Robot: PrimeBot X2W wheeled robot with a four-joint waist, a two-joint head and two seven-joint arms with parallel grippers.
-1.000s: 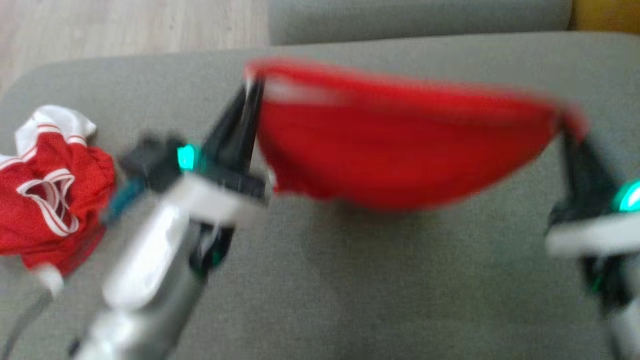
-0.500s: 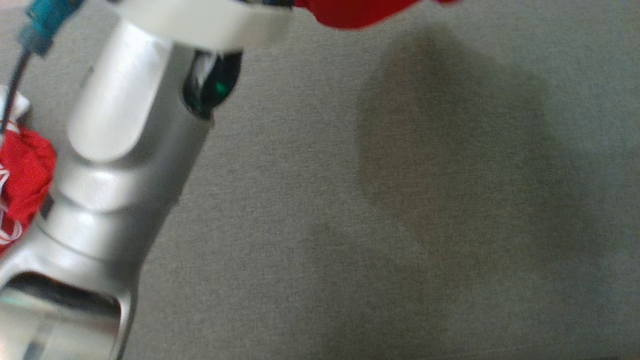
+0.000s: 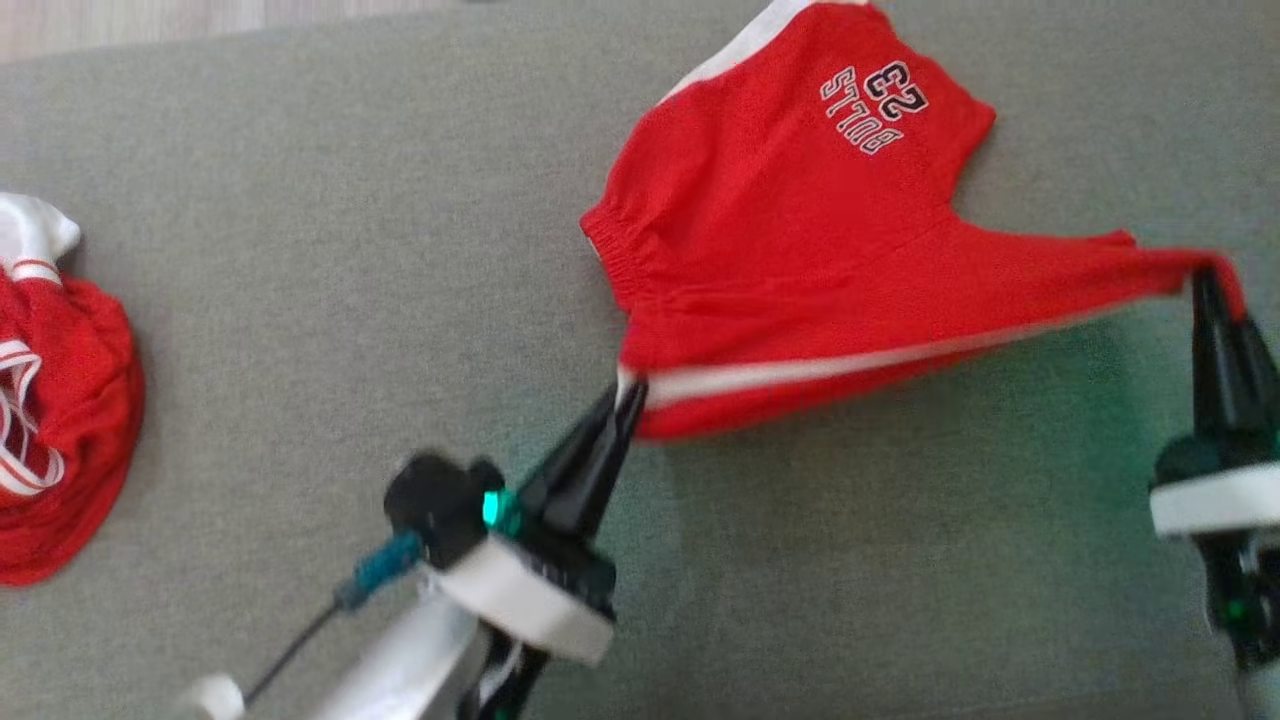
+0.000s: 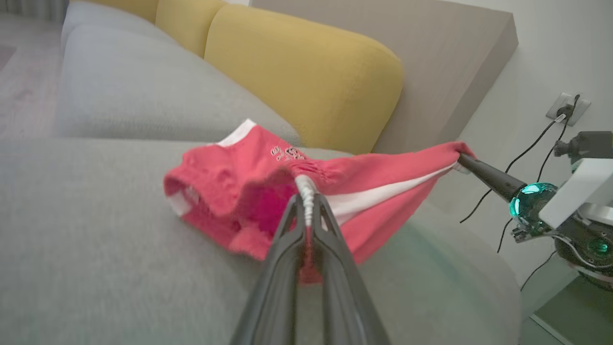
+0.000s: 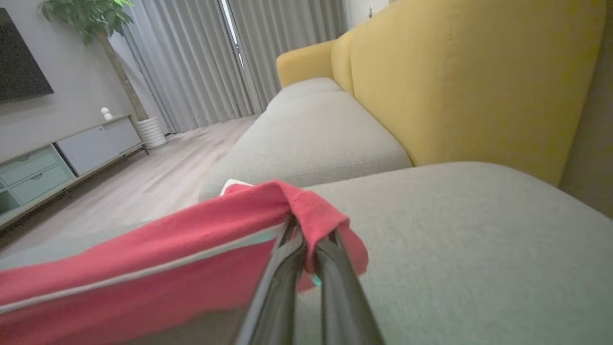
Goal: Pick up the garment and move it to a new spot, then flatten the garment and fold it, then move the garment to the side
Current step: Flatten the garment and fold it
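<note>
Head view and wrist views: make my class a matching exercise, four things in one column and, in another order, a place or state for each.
Things
1. red shorts
2. crumpled red-and-white garment
3. left gripper
4. yellow back cushion

Places or states
a. upright behind the grey seat
b. shut on the shorts' white-striped edge
c. lying loose at the head view's left edge
d. stretched taut, printed leg resting down

Pairs: 1-d, 2-c, 3-b, 4-a

Cut off at the head view's left edge: crumpled red garment (image 3: 60, 420). Clipped at its top edge: red shorts (image 3: 800, 220). Too blurred to read, centre of the left wrist view: lettering (image 4: 287, 153). Buried in cloth: right gripper (image 5: 306, 247) tips.
</note>
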